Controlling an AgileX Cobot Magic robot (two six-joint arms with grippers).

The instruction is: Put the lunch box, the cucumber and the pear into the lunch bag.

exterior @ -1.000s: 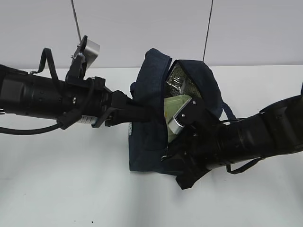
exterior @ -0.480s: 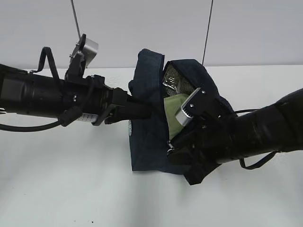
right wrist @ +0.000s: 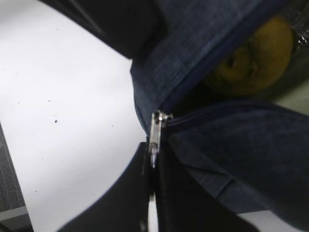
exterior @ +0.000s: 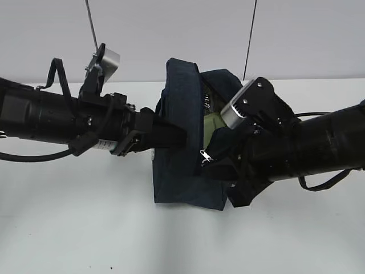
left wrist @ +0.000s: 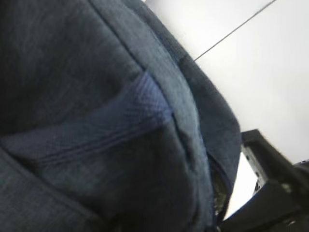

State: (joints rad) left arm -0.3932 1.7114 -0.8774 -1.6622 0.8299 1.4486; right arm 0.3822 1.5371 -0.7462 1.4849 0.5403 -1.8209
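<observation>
Left arm extends level from the left, its left gripper [exterior: 171, 136] pressed against dark fabric; jaw state cannot be determined. Right arm reaches in from the right, angled downward. Right gripper [right wrist: 153, 166] has its jaws clamped on a metal zipper pull [right wrist: 155, 135].

The pear [right wrist: 253, 58] lies inside the lunch bag [exterior: 177, 171].

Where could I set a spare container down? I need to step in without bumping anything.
Bare tabletop runs along the near edge, in front of the lunch bag and below both arms. More lies behind the right arm. The middle is crowded: both arms meet at the bag, and the right tool sits at its zipper pull.
</observation>
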